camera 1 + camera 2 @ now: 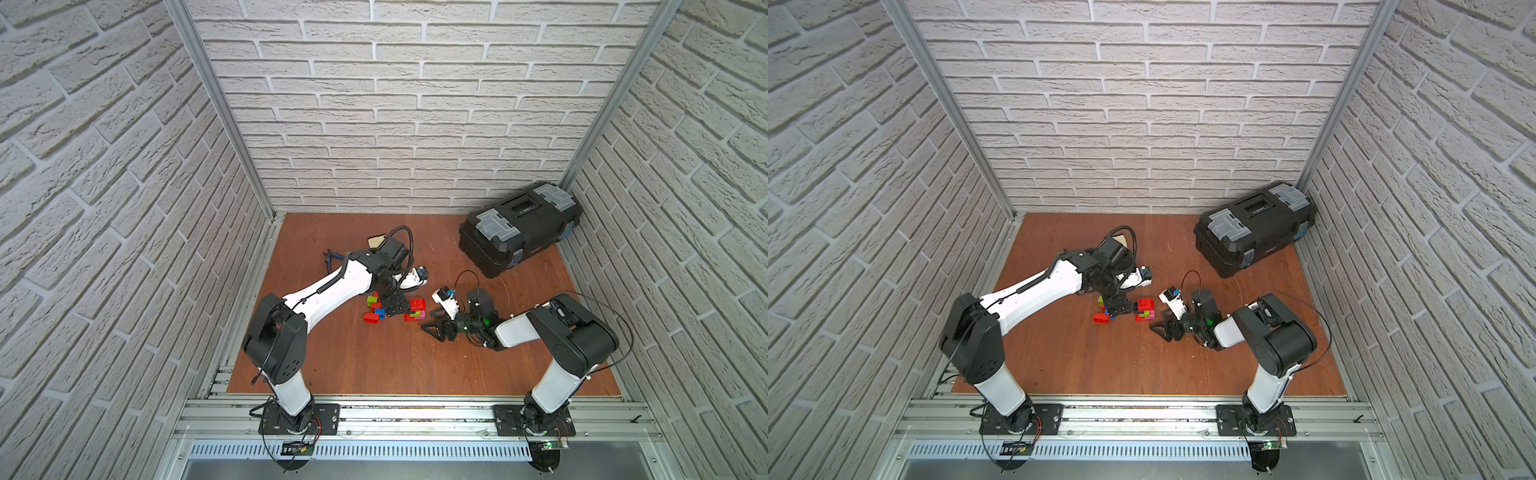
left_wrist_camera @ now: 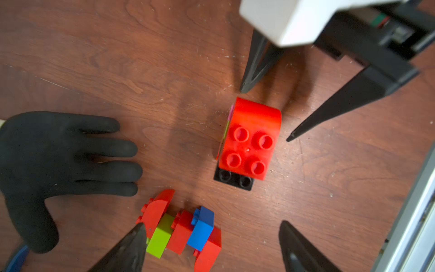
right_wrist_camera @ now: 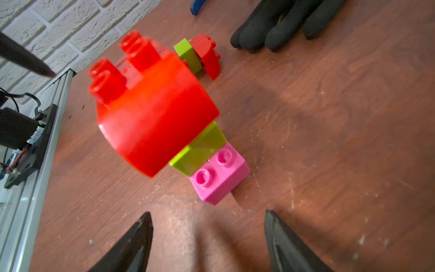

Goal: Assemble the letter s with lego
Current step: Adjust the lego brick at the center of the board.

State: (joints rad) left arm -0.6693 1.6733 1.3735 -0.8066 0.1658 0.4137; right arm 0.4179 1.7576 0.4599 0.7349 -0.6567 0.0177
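Observation:
A lego stack (image 1: 417, 309) (image 1: 1144, 309) stands mid-table. Its big red curved brick (image 2: 251, 139) (image 3: 150, 113) tops a lime green brick (image 3: 200, 150), a pink brick (image 3: 221, 174) and a black brick (image 2: 233, 180). A second lego cluster (image 1: 373, 311) (image 2: 181, 230) of red, lime green and blue bricks lies on its side to the left. My left gripper (image 1: 390, 311) (image 2: 213, 225) hangs open over that cluster, holding nothing. My right gripper (image 1: 428, 322) (image 3: 208, 212) is open, just short of the pink brick.
A black glove (image 2: 58, 160) (image 3: 277, 28) lies flat next to the clusters. Blue-handled pliers (image 1: 332, 259) rest behind the left arm. A black toolbox (image 1: 519, 228) fills the back right corner. Aluminium rails (image 1: 415, 411) border the front edge.

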